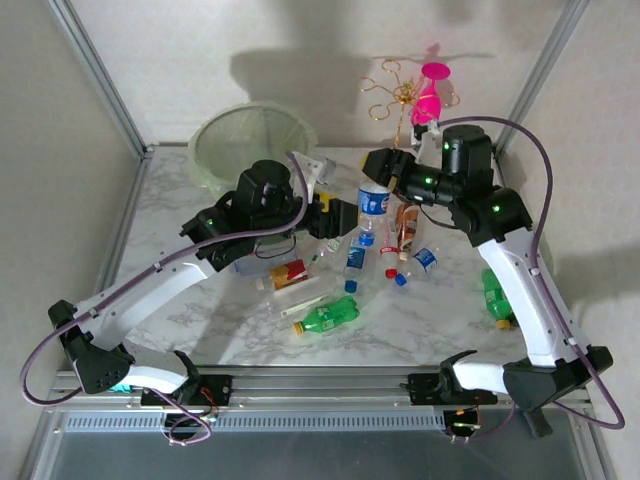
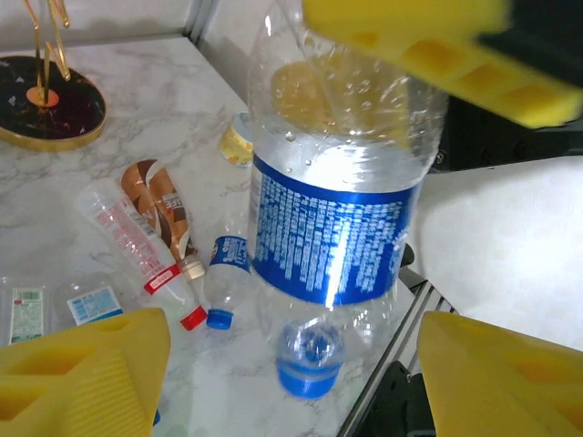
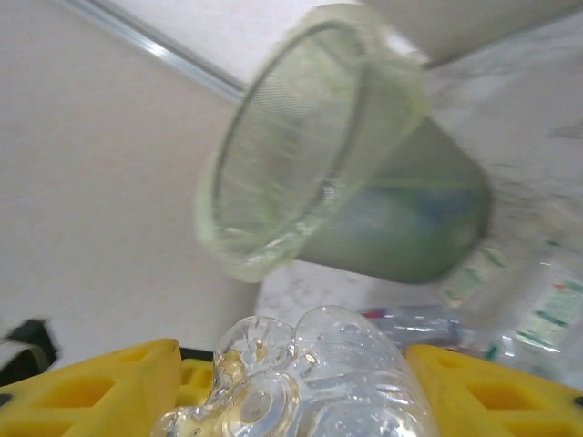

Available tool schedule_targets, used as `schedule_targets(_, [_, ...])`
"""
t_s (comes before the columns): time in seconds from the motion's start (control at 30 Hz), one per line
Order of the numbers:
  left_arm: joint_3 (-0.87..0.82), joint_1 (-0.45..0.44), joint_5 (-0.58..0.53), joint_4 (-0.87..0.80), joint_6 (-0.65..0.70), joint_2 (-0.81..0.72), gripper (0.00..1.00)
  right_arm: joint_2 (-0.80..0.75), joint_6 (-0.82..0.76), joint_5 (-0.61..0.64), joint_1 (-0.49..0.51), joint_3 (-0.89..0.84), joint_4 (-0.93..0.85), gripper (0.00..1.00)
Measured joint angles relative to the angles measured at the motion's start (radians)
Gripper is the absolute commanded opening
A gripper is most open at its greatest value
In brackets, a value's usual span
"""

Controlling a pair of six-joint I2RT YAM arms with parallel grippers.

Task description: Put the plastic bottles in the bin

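Below, blue cap (image 2: 310, 364) on blue-labelled bottle (image 2: 328, 228)

One bin (image 1: 228, 140), one goblet (image 1: 430, 95), two green bottles (image 1: 328, 316) (image 1: 495, 298), about seven clear bottles (image 1: 373, 205)

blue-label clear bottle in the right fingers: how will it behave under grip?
The blue-label bottle looks empty apart from droplets, so probably light. Its thin clear wall would likely buckle if the right fingers squeeze harder. Smooth and round, it could slip or twist.
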Motion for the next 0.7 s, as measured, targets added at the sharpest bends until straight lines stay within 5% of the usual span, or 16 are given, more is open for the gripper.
schedule_targets(0.4, [0.032,-0.024,0.018,0.083,0.032,0.037,0.56,-0.023,0.08,-0.171,-0.026,-0.045,0.187,0.53])
schedule_targets(0.7, [0.041,-0.028,0.033,0.09,0.053,0.045,0.68,-0.055,0.122,-0.237,-0.029,-0.108,0.264,0.54])
